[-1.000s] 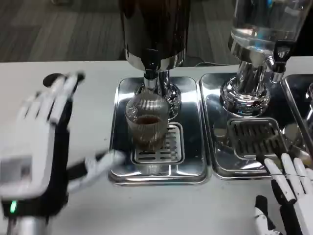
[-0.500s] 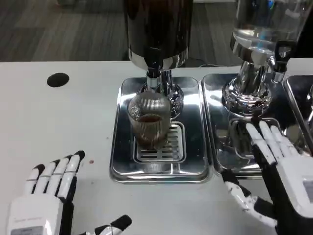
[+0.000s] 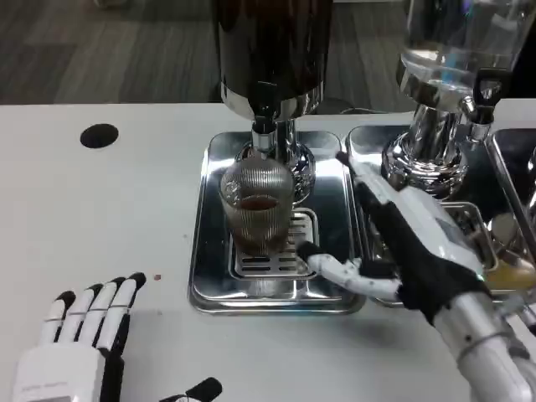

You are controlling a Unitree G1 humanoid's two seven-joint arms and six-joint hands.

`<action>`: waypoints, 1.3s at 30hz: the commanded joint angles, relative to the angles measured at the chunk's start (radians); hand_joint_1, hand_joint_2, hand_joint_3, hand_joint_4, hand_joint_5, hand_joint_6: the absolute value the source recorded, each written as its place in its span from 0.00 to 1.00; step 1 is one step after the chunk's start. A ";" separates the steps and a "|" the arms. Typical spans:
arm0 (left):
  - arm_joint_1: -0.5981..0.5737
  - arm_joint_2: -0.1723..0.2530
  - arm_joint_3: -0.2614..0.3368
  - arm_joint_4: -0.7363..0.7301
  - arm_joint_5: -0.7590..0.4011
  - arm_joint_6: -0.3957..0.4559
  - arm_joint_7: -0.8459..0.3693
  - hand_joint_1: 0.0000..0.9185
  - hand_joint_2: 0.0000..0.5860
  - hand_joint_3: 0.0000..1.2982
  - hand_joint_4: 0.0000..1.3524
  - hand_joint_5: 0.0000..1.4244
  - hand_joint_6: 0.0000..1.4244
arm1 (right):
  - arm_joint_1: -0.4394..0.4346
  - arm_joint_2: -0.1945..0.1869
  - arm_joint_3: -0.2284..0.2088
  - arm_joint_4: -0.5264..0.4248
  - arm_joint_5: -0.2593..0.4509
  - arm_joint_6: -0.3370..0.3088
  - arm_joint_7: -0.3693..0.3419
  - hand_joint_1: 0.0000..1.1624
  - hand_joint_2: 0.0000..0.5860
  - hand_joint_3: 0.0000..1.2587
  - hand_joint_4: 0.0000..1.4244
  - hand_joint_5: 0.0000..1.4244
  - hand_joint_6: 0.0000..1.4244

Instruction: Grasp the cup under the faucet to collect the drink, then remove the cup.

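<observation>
Ribbed glass cup (image 3: 256,209) is seated on the slotted steel tray (image 3: 209,251) below the faucet (image 3: 264,126). Right hand (image 3: 402,243) is spread just beside it, not touching; left hand (image 3: 79,343) is spread flat near the table's front edge.

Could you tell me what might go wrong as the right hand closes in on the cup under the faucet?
1. The right hand is open beside the cup, its thumb low near the drip grate; a low or off-centre grip could tip the cup.
2. The cup already holds dark drink, so a jolt may spill it onto the tray.
3. The faucet hangs just over the rim; lifting straight up could knock against it.
</observation>
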State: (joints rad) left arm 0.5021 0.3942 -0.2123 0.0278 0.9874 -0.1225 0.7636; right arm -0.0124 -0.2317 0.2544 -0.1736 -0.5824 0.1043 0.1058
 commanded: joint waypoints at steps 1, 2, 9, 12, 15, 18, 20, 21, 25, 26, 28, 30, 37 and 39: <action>0.021 0.011 0.008 0.012 -0.013 -0.005 0.022 0.00 0.10 0.14 0.00 0.10 0.07 | -0.085 0.034 0.015 0.061 0.011 0.055 0.020 0.46 0.35 0.00 0.00 0.00 0.01; 0.023 0.011 0.010 0.014 -0.017 -0.006 0.023 0.00 0.10 0.14 0.00 0.10 0.07 | -0.098 0.039 0.017 0.071 0.012 0.062 0.021 0.47 0.35 0.00 0.00 0.00 0.01; 0.031 0.018 0.018 0.013 -0.034 -0.010 0.017 0.00 0.12 0.17 0.00 0.10 0.07 | -0.206 0.065 0.045 0.200 0.013 0.101 0.022 0.48 0.31 0.00 0.00 0.00 0.01; 0.031 0.021 0.016 0.016 -0.040 -0.010 0.019 0.00 0.12 0.19 0.00 0.10 0.07 | -0.235 0.074 0.056 0.239 0.014 0.105 0.016 0.48 0.31 0.00 0.00 0.00 0.01; 0.034 0.022 0.017 0.022 -0.044 -0.012 0.024 0.00 0.12 0.19 0.00 0.10 0.07 | -0.263 0.088 0.065 0.280 0.022 0.102 0.009 0.48 0.30 0.00 0.00 0.00 0.01; 0.033 0.024 0.018 0.033 -0.045 -0.010 0.030 0.00 0.13 0.20 0.00 0.11 0.07 | -0.284 0.100 0.071 0.312 0.032 0.094 -0.001 0.48 0.28 0.00 0.00 0.00 0.01; 0.032 0.025 0.018 0.041 -0.046 -0.009 0.032 0.00 0.13 0.20 0.00 0.11 0.07 | -0.300 0.111 0.075 0.334 0.035 0.089 -0.008 0.48 0.28 0.00 0.00 0.00 0.02; 0.031 0.026 0.019 0.045 -0.047 -0.009 0.033 0.00 0.14 0.20 0.00 0.11 0.07 | -0.306 0.115 0.075 0.342 0.036 0.087 -0.011 0.48 0.28 0.00 0.00 0.00 0.02; 0.031 0.026 0.021 0.052 -0.052 -0.012 0.037 0.00 0.14 0.20 0.00 0.11 0.07 | -0.324 0.128 0.073 0.378 0.048 0.078 -0.033 0.49 0.28 0.00 0.00 0.00 0.03; 0.031 0.026 0.022 0.053 -0.053 -0.012 0.038 0.00 0.14 0.20 0.00 0.11 0.07 | -0.327 0.134 0.070 0.391 0.056 0.073 -0.041 0.49 0.28 0.00 0.00 0.00 0.03; 0.031 0.026 0.025 0.054 -0.055 -0.013 0.038 0.00 0.14 0.20 0.00 0.11 0.07 | -0.329 0.141 0.069 0.414 0.063 0.062 -0.064 0.50 0.28 0.00 0.00 0.00 0.04; 0.032 0.026 0.028 0.055 -0.058 -0.015 0.038 0.00 0.14 0.21 0.00 0.11 0.07 | -0.322 0.148 0.062 0.435 0.072 0.045 -0.096 0.51 0.28 0.00 0.00 0.00 0.04; 0.028 0.025 0.034 0.066 -0.062 -0.023 0.031 0.00 0.14 0.22 0.00 0.11 0.07 | -0.314 0.151 0.058 0.462 0.092 0.007 -0.148 0.53 0.28 0.00 0.00 0.00 0.07; 0.027 0.025 0.034 0.067 -0.062 -0.023 0.031 0.00 0.14 0.22 0.00 0.11 0.07 | -0.315 0.155 0.056 0.470 0.098 0.000 -0.162 0.53 0.28 0.00 0.00 0.00 0.07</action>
State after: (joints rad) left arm 0.5291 0.4131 -0.1780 0.0862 0.9312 -0.1392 0.7856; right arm -0.3267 -0.0855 0.3205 0.2819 -0.4961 0.1295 -0.0291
